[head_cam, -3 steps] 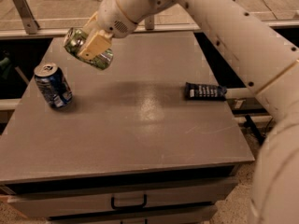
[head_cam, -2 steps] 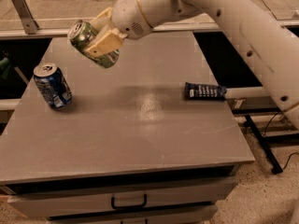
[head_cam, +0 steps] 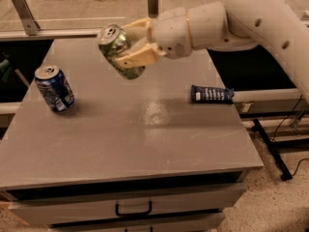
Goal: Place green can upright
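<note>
Green can (head_cam: pixel 117 46), clenched in the gripper (head_cam: pixel 129 45), has shifted rightward along the counter's (head_cam: pixel 145 149) far edge; still tilted, airborne, unplaced.

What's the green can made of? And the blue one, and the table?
The dented green drink can, held tilted above the grey table top by the cream gripper, looks like thin shiny metal: silver top, glinting sides. The blue drink can at the left looks alike, silver-rimmed. The table top has a dull sheen: maybe painted wood or laminate.
</note>
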